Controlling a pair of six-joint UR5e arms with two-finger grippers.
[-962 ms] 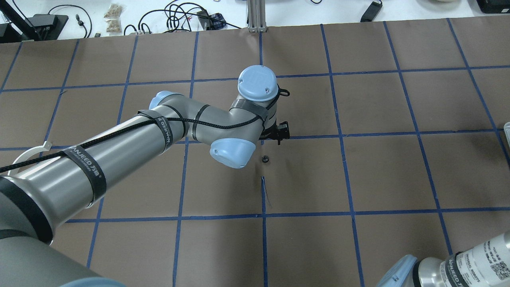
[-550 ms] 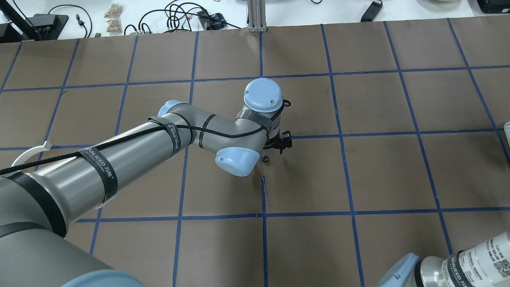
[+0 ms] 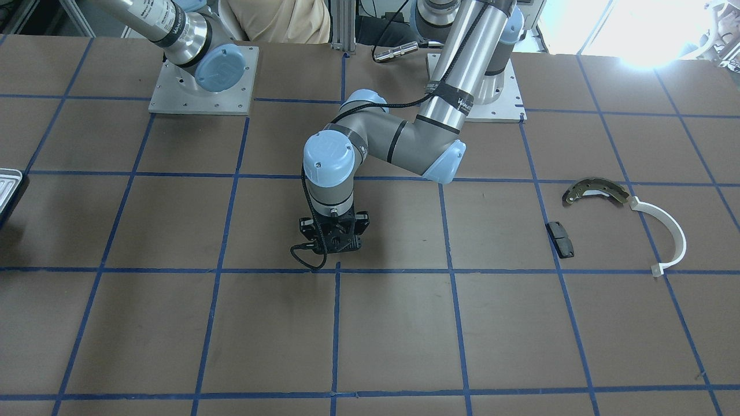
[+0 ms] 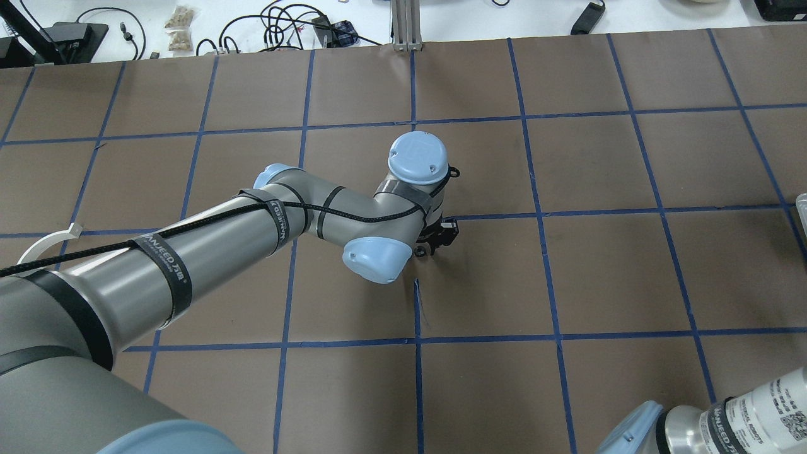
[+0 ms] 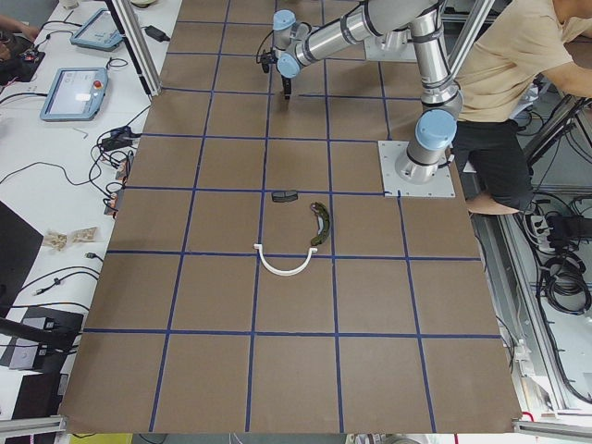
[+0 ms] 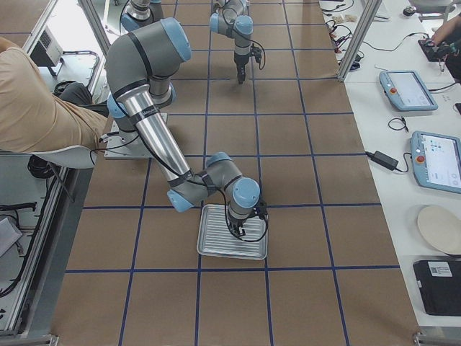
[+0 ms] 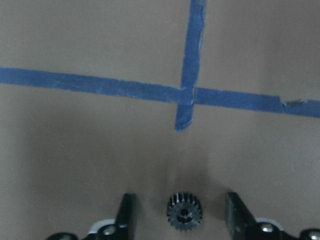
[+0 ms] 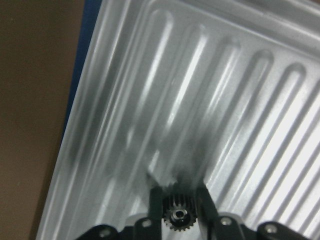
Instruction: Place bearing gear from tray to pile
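Observation:
My right gripper (image 8: 179, 199) is shut on a small black toothed bearing gear (image 8: 177, 215), just above the ridged silver tray (image 8: 225, 100); the exterior right view shows it over the tray (image 6: 216, 241). My left gripper (image 7: 181, 202) is open and low at the table's middle, with a second small black gear (image 7: 183, 218) lying on the brown mat between its fingers (image 7: 127, 216), untouched. The pile lies apart on the robot's left: an olive brake shoe (image 3: 595, 189), a white plastic arc (image 3: 670, 231) and a black pad (image 3: 561, 238).
The brown mat carries a blue tape grid (image 7: 192, 95). The tray's corner shows at the front view's left edge (image 3: 8, 185). A person in a beige shirt (image 5: 518, 46) stands behind the robot bases. Cables and tablets (image 6: 407, 90) lie on the white side benches.
My left arm has moved toward the robot and down, so its open gripper now stands around the black gear on the mat, which lay beside it before. The gear has not moved.

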